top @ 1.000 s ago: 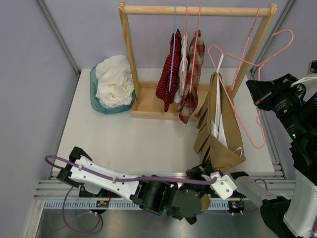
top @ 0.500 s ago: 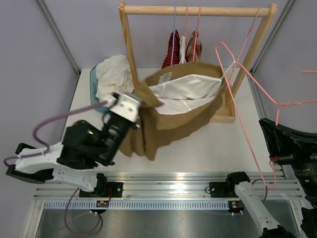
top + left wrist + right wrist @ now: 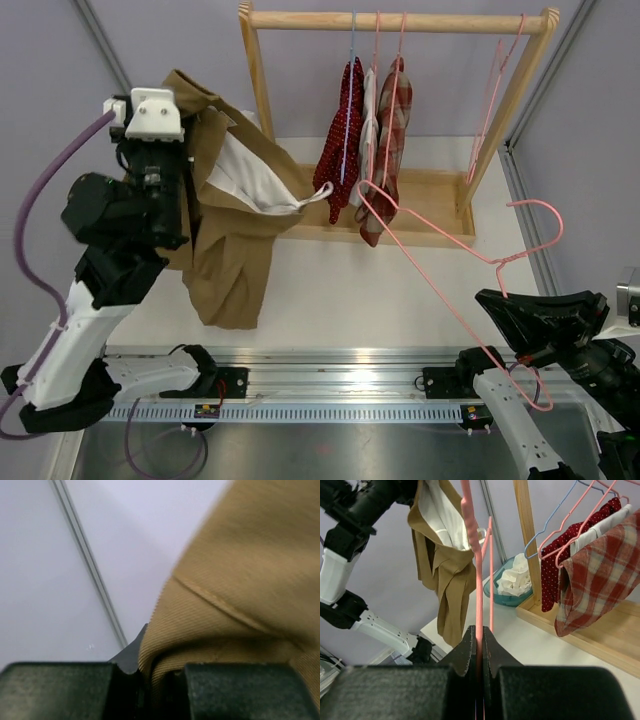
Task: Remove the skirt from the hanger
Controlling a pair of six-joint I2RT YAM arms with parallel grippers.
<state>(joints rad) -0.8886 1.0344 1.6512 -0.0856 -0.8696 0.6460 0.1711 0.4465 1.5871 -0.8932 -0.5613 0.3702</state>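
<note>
Two arms, one garment in hand, one hanger in hand.

1. Left gripper (image 3: 155, 679): raised high at the left of the table (image 3: 400, 300). Jaws nearly closed, pinching a fold of tan cloth between the fingers.
2. Skirt (image 3: 228, 265): tan, with a white lining showing at the open waist. It hangs in the air from the left gripper, above the left part of the table, its lower edge near the front edge. It is off the hanger. A white loop at the waist reaches toward the hanger's far end; whether the two touch cannot be told.
3. Right gripper (image 3: 479, 642): raised high at the right front corner, jaws fully closed on the pink wire.
4. Hanger (image 3: 475, 580): pink wire, bare, held aloft and slanting from the right gripper across the table toward the rack.
5. Rack (image 3: 400, 20): wooden rail on two posts with a wooden base, standing at the back of the table.
6. Hung on the rail, side by side near its middle: a red dotted garment (image 3: 340, 140), a white garment (image 3: 371, 100), and a plaid garment (image 3: 392, 150).
7. Spare hanger (image 3: 490, 110): pink, bare, on the right end of the rail.
8. Basket (image 3: 506, 596): teal, on the table left of the rack, holding white cloth (image 3: 517, 577).
</note>
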